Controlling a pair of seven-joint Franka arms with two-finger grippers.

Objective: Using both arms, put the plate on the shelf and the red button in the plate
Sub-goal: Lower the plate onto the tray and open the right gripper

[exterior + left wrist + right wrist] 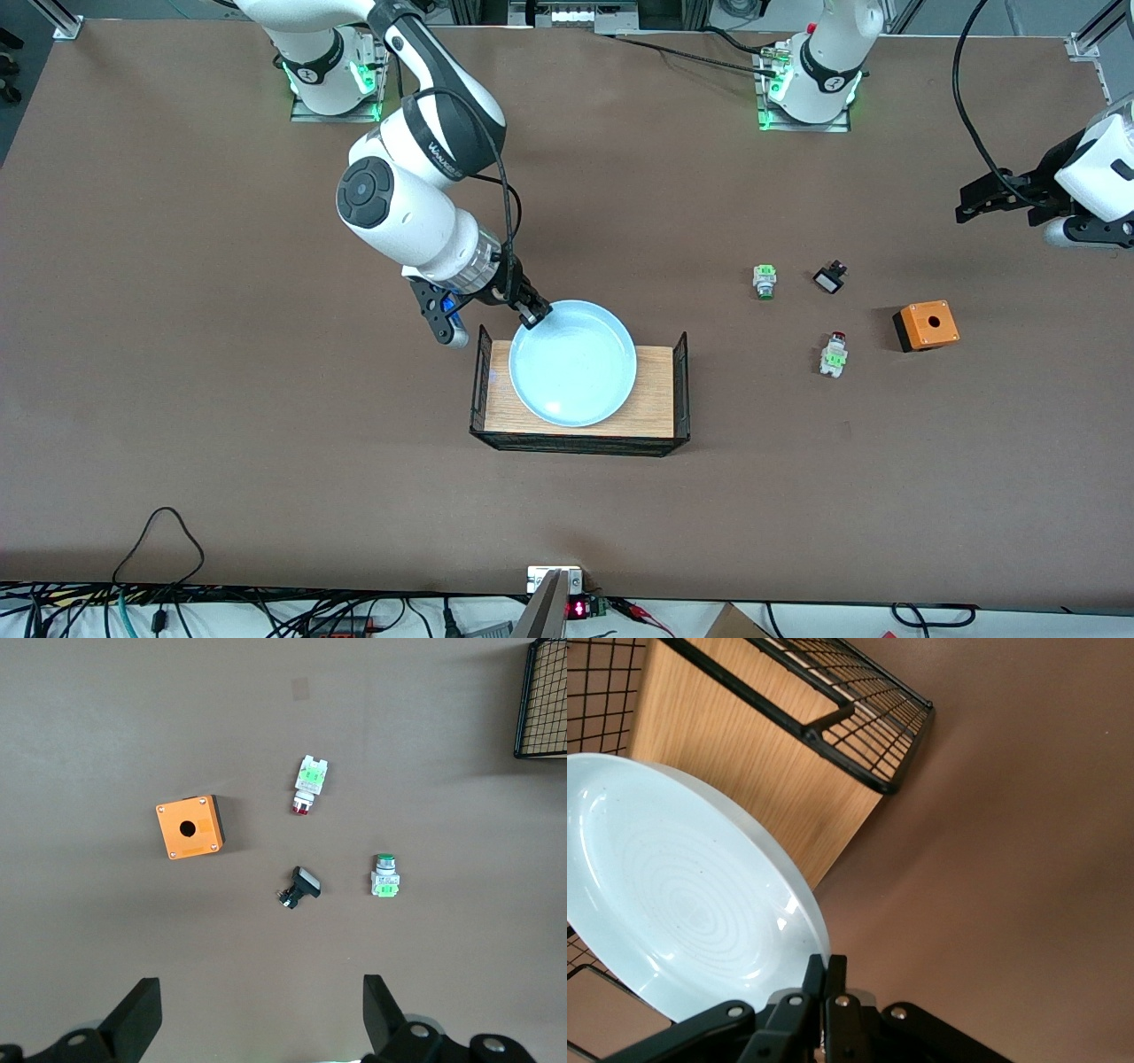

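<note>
The pale blue plate (573, 363) (673, 895) lies tilted over a wooden tray (654, 394) (735, 744) with black wire ends. My right gripper (534, 313) (827, 970) is shut on the plate's rim at the edge toward the robots' bases. The red button (834, 354) (308, 784), white with a green block and a red cap, lies on the table toward the left arm's end. My left gripper (974, 199) (261, 992) hangs open and holds nothing, up in the air above the table near that end.
An orange box with a hole (926, 325) (188, 827), a green-capped button unit (765, 281) (384, 877) and a small black-and-white part (830, 279) (301, 886) lie around the red button. Cables run along the table edge nearest the camera.
</note>
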